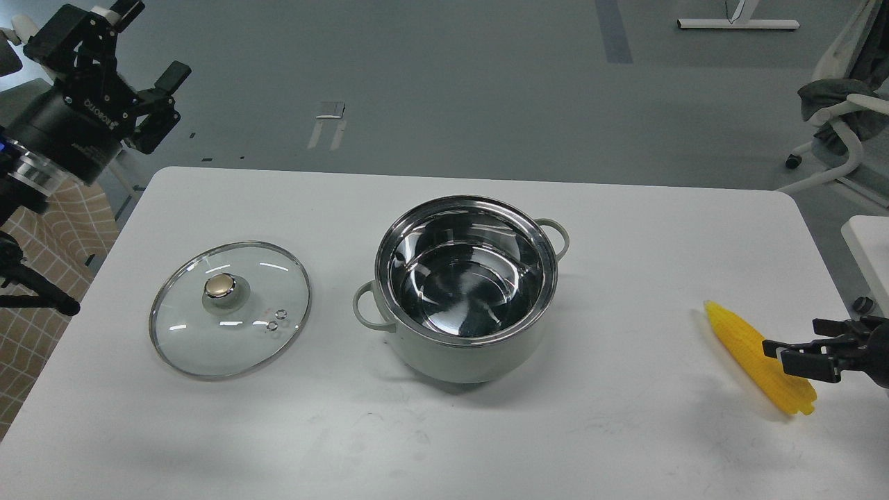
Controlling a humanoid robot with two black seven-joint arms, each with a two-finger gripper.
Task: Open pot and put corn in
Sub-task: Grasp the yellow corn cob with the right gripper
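Right gripper (pixel 788 354) sits at the right edge of the view, fingers pointing left and overlapping the wide end of the corn (pixel 753 354); the fingers are spread wide above the cob, not closed on it. The corn lies near the right edge of the white table (pixel 625 430), tapered tip pointing away and to the left, well apart from the pot (pixel 467 298). Left gripper (pixel 163 97) is raised beyond the table's far-left corner, jaws spread wide, holding nothing. The pot stands at the middle of the table, uncovered – shiny steel interior shows bare, nothing inside. The glass lid (pixel 230 309) lies flat on the table to the pot's left, gold knob up, near it but not touching. Judgement: the opening step is done, and the step in hand is the pickup of the corn. The next move calls for a firm hold across the cob's thick end, a lift clear of the table, a carry leftward over the rim, and a release above the opening – the cob is long relative to the pot, so tilting it tip-down should help it drop in.
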